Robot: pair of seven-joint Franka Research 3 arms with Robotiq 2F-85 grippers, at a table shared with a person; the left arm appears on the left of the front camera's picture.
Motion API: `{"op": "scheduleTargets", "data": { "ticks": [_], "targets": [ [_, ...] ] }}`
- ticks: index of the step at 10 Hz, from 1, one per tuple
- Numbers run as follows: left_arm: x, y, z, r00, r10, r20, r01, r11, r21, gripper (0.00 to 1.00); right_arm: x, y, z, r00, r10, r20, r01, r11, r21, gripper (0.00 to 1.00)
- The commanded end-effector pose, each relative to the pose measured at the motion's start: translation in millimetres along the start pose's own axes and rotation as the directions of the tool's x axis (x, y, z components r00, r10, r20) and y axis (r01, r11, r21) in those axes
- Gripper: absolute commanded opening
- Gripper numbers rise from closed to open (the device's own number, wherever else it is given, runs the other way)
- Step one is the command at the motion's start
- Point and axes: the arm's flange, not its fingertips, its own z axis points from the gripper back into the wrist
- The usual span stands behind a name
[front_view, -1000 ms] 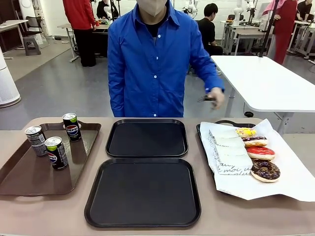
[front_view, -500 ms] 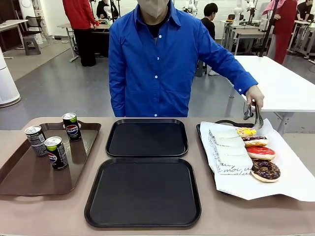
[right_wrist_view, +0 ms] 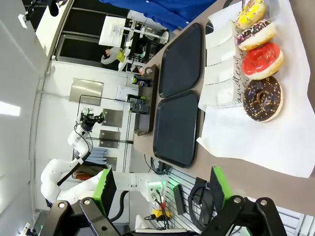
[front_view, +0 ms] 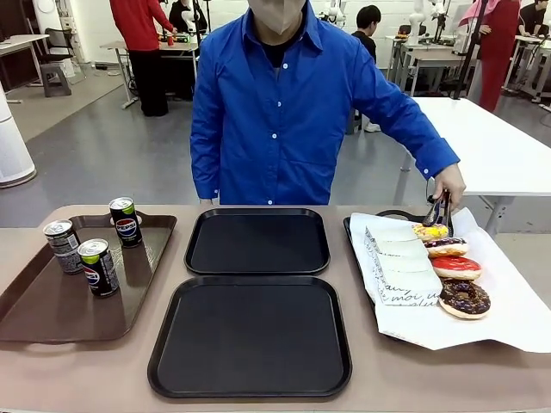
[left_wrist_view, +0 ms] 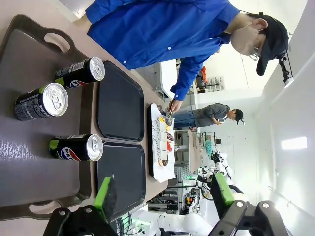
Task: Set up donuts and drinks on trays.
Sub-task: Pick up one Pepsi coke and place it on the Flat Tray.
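Two black trays, a far one and a near one, lie bare mid-table. Three drinks cans stand on the brown tray at the left. Several donuts lie in a row on white paper at the right: yellow, chocolate-streaked, red and dark chocolate. The person's hand holds tongs at the yellow donut. My left gripper is open, raised at the near side of the table. My right gripper is open, raised at the near side of the table.
The person in a blue shirt stands at the far edge. The white paper overhangs a dark tray under the donuts. A printed paper sheet lies beside the donuts. A white table stands behind at the right.
The person's hand has swung out to the right, then brought the tongs down to the yellow donut. Cans, trays and donuts have not moved.
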Motion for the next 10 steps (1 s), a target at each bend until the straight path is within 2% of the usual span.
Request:
{"op": "scheduleTargets", "data": {
  "ticks": [1, 4, 6, 7, 10],
  "targets": [
    [-1, 1, -1, 1.000, -0.003, 0.011, 0.003, 1.000, -0.001, 1.00, -1, -1, 2, 1.000, 0.007, 0.005, -0.007, 1.000, 0.015, 1.00],
    [0, 0, 0, 1.000, 0.000, 0.000, 0.000, 1.000, 0.000, 1.00, -1, -1, 2, 1.000, 0.007, 0.005, -0.007, 1.000, 0.015, 1.00],
    [9, -20, -13, 0.999, -0.045, -0.016, 0.046, 0.998, 0.052, 1.00, -1, -1, 2, 1.000, 0.007, 0.005, -0.007, 1.000, 0.015, 1.00],
    [7, -33, -16, 0.995, -0.095, -0.009, 0.095, 0.991, 0.093, 1.00, -1, -1, 2, 1.000, 0.007, 0.005, -0.007, 1.000, 0.015, 1.00],
    [9, -64, -51, 0.982, -0.165, -0.095, 0.184, 0.947, 0.263, 1.00, -1, -1, 2, 1.000, 0.007, 0.005, -0.007, 1.000, 0.015, 1.00]
  ]
}}
